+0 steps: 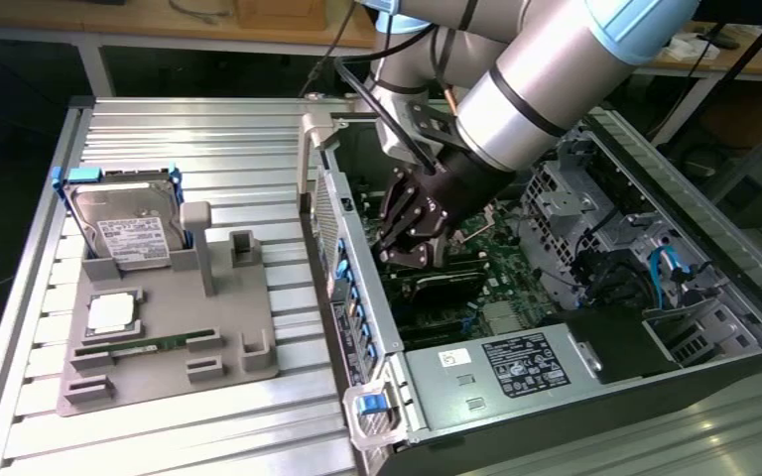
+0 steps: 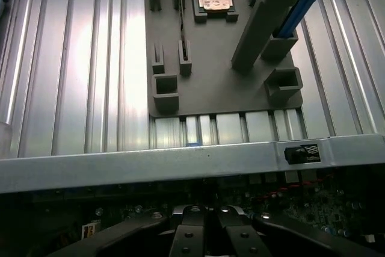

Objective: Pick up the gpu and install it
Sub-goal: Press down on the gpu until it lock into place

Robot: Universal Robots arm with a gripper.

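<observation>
The gpu is a dark flat card standing on edge over the motherboard inside the open computer case. My gripper reaches down into the case and its black fingers are shut at the card's upper edge. From the wrist view the gripper has its fingers pressed together just behind the case's metal rim, and the card itself is hidden beneath them.
A grey parts holder lies on the ribbed table at the exterior view's left, carrying a hard drive, a processor chip and a green memory stick. A power supply and drive cages crowd the case.
</observation>
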